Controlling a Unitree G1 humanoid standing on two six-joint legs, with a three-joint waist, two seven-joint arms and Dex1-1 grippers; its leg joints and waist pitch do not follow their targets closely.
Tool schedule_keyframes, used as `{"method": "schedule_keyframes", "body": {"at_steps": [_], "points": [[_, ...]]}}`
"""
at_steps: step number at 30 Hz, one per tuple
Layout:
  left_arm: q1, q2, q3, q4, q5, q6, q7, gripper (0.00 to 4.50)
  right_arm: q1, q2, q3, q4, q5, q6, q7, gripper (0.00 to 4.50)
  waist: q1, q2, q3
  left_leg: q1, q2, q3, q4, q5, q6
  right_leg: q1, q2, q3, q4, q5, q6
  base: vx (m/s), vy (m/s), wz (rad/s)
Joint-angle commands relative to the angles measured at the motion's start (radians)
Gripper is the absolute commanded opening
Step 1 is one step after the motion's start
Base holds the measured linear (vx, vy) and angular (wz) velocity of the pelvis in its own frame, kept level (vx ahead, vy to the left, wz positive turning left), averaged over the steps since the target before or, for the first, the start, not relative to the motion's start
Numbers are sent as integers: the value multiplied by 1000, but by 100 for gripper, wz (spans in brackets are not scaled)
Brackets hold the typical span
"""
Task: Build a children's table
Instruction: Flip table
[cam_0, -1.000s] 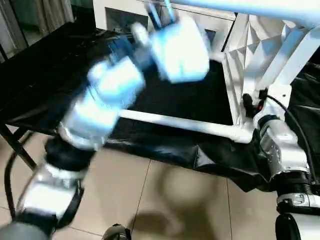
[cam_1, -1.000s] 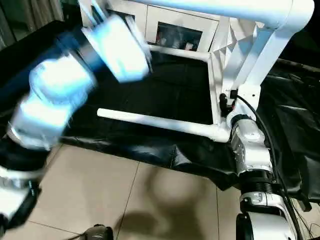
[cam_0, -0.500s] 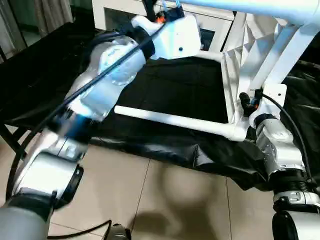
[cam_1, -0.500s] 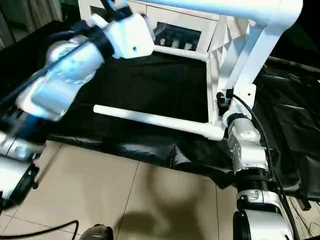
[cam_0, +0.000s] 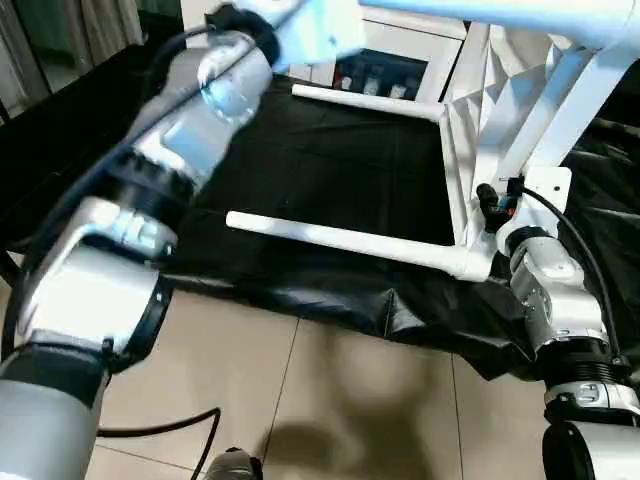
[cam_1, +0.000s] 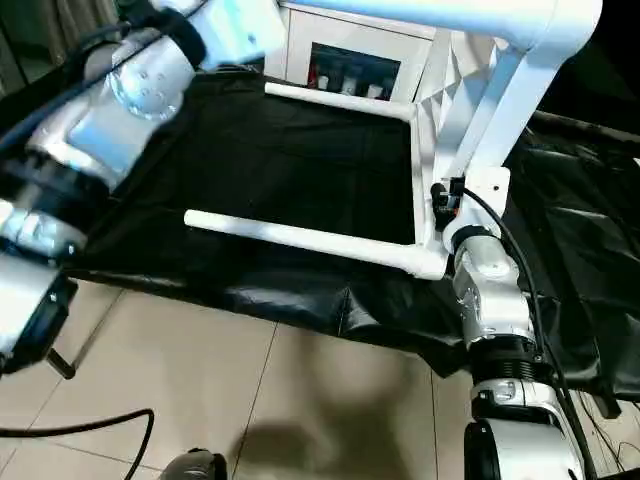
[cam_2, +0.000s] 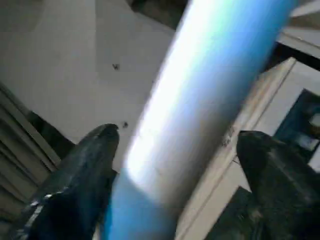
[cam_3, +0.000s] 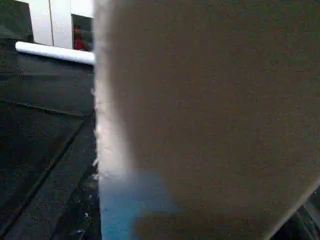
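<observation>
On the black-cloth work table (cam_0: 330, 170) the children's table (cam_0: 490, 90) lies on its side at the right, ribbed underside facing left. Its legs project leftward. The near lower leg (cam_0: 340, 240) runs just inside the cloth's near edge, with its free end at the left. The far lower leg (cam_0: 370, 103) lies parallel to it, close to the white cabinet (cam_0: 400, 50) behind. Between these two legs the cloth is bare and offers the widest room for movement.

An upper leg (cam_0: 500, 12) spans the top of the scene. The left gripper (cam_2: 180, 140) is raised to it. Its fingers (cam_2: 95, 150) are spread, one on each side of the tube, with a gap visible on both sides, so nothing is gripped.

The right gripper (cam_0: 492, 200) sits at the near edge of the tabletop, beside the socket of the near lower leg. Whether it clamps that edge cannot be told.

Tiled floor (cam_0: 330, 400) lies open on the near side, below the hanging cloth.
</observation>
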Motion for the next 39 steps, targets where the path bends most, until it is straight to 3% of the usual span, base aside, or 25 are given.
{"method": "schedule_keyframes", "body": {"at_steps": [1, 13, 21, 23, 26, 29, 30, 33, 38, 39], "points": [[-30, -14, 13, 14, -20, -15, 0, 379, 4, -10, 19, -37, -16, -11, 23, 193, 5, 15, -94, 57, 51, -37, -67, -227, -47, 26, -58, 23, -61, 63, -241, 0, 0, 0], [-36, -35, 41, 74, -73, -59, -32, 288, -15, -62, 27, -61, -34, -31, 67, 193, 8, 10, -92, 55, 51, -36, -67, -235, -35, 28, -60, 23, -64, 43, -249, 0, 0, 0], [-2, -49, 141, 43, -203, -34, -87, 256, -68, -166, 16, -97, -65, -29, 91, 193, 15, 7, -91, 51, 47, -30, -59, -190, 8, 32, -61, 24, -65, 35, -261, 0, 0, 0], [7, -58, 173, 38, -243, -24, -88, 255, -96, -198, 19, -96, -79, -33, 98, 193, 16, 12, -92, 46, 46, -28, -55, -163, 29, 35, -63, 25, -64, 38, -268, 0, 0, 0], [23, -79, 237, 27, -304, -1, -73, 252, -192, -289, 33, -66, -122, -58, 121, 193, 21, 12, -102, 37, 40, -23, -40, -77, 79, 34, -54, 24, -48, 129, -278, 0, 0, 0], [30, -90, 274, 15, -344, 16, -73, 251, -241, -320, 40, -40, -137, -74, 130, 193, 27, 17, -102, 32, 38, -21, -35, -56, 107, 29, -53, 23, -45, 154, -287, 0, 0, 0], [42, -97, 297, -3, -369, 40, -74, 250, -285, -341, 48, -22, -143, -83, 140, 192, 27, 10, -99, 35, 40, -18, -35, -80, 106, 25, -49, 22, -49, 118, -287, 0, 0, 0], [97, -116, 336, -68, -424, 103, -93, 246, -393, -381, 64, 15, -156, -101, 165, 190, 26, 17, -99, 35, 46, -20, -35, -97, 103, 22, -51, 21, -48, 78, -300, 0, 0, 0], [214, -165, 370, -192, -490, 213, -124, 244, -511, -406, 98, 77, -189, -129, 194, 189, 25, 19, -97, 39, 53, -22, -36, -116, 88, 13, -50, 21, -50, 46, -291, 0, 0, 0], [267, -187, 377, -240, -515, 258, -132, 243, -564, -407, 113, 112, -203, -146, 204, 189, 24, 18, -98, 39, 54, -23, -35, -123, 78, 12, -51, 19, -46, 40, -287, 0, 0, 0]]}}
